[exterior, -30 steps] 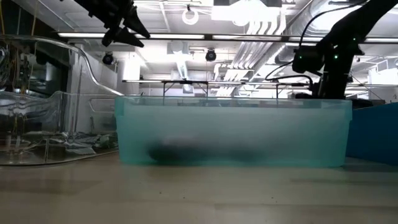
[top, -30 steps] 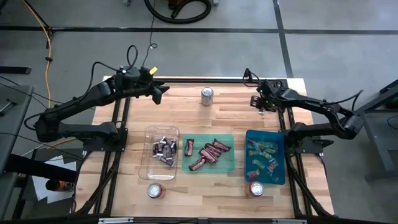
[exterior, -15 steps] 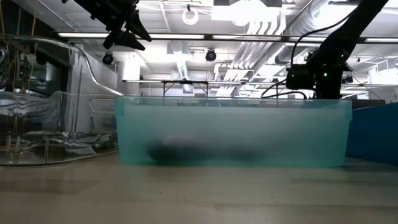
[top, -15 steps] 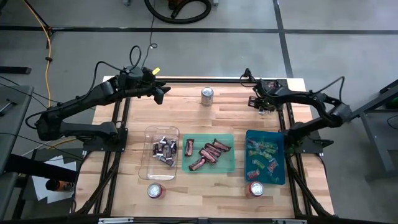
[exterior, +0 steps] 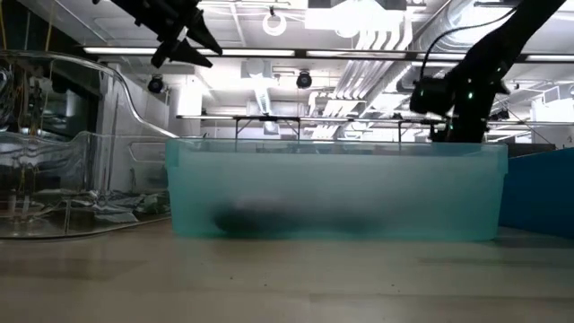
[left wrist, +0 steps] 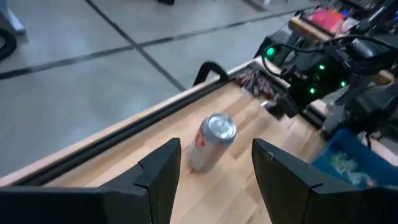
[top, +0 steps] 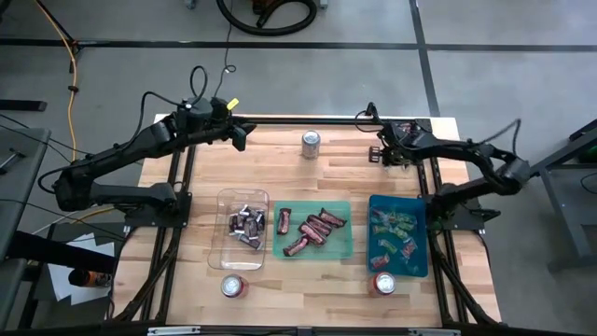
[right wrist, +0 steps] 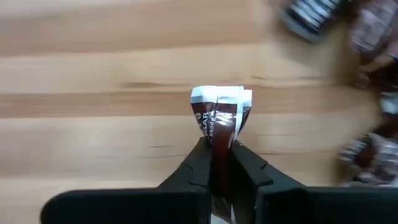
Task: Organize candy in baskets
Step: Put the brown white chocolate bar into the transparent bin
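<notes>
Candy fills three baskets near the table's front: dark-silver pieces in the clear basket [top: 243, 229], maroon-brown ones in the green basket [top: 312, 229] [exterior: 336, 188], and green and pink ones in the teal-blue basket [top: 397, 233]. More candy [top: 403, 129] lies loose at the far right corner. My right gripper [top: 384, 155] [right wrist: 219, 155] is beside that pile, shut on a maroon-brown candy [right wrist: 219, 115]. My left gripper [top: 244, 136] [left wrist: 214, 162] hangs open and holds nothing, high over the far left of the table. My right gripper pinches the maroon-brown candy between its two fingers [right wrist: 193, 168]. They grip the wrapper's near part [right wrist: 219, 140], which bunches up between them. The fingers slant steeply down from above. The wrapper's crimped far end [right wrist: 217, 96] sticks out past the fingertips; whether it is clear of the table I cannot tell.
A silver and red can [top: 311, 143] [left wrist: 211, 140] stands at the far middle of the table. Two more cans [top: 233, 286] [top: 383, 284] stand near the front edge. A black metal frame [top: 298, 119] runs along the far edge and down both sides.
My right gripper has moved a little toward the table's left edge and down, beside the loose candy at the far right corner.
</notes>
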`<state>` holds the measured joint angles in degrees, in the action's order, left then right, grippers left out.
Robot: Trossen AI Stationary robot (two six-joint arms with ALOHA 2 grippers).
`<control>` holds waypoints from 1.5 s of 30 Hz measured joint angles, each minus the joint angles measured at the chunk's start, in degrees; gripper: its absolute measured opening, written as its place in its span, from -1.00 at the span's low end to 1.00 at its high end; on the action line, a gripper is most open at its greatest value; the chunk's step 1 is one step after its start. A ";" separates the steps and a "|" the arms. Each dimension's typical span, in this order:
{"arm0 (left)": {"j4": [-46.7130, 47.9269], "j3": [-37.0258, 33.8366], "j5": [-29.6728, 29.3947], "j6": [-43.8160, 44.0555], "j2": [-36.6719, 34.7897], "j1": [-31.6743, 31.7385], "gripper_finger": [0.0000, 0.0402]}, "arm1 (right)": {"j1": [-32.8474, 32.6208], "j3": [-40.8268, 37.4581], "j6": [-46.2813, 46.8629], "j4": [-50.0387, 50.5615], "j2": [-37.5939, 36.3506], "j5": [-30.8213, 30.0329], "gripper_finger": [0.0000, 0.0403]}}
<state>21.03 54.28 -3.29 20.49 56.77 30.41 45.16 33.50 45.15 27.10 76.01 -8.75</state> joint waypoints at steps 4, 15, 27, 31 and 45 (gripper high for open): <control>-3.32 0.00 0.00 -1.68 -0.02 0.00 -0.08 | -3.47 0.00 -0.35 -4.96 -7.68 1.78 -0.96; -7.85 0.03 -0.28 -4.70 0.49 0.00 -0.08 | -16.45 0.17 -17.11 -51.41 -19.97 13.88 -0.98; -20.38 0.04 10.30 -0.59 9.38 -4.51 -0.08 | -25.89 1.96 -17.72 -62.85 -12.26 13.23 -0.98; -28.70 0.02 15.74 -1.11 14.32 -8.65 -0.08 | -28.75 8.01 -22.81 -62.75 -6.80 12.88 -0.98; -39.08 0.02 16.65 -5.16 19.37 -13.70 -0.08 | -30.72 29.44 -37.40 -37.48 3.86 22.33 -0.97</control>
<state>-18.04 54.30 13.37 15.33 76.14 16.71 14.44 62.93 7.75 -10.38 79.88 13.58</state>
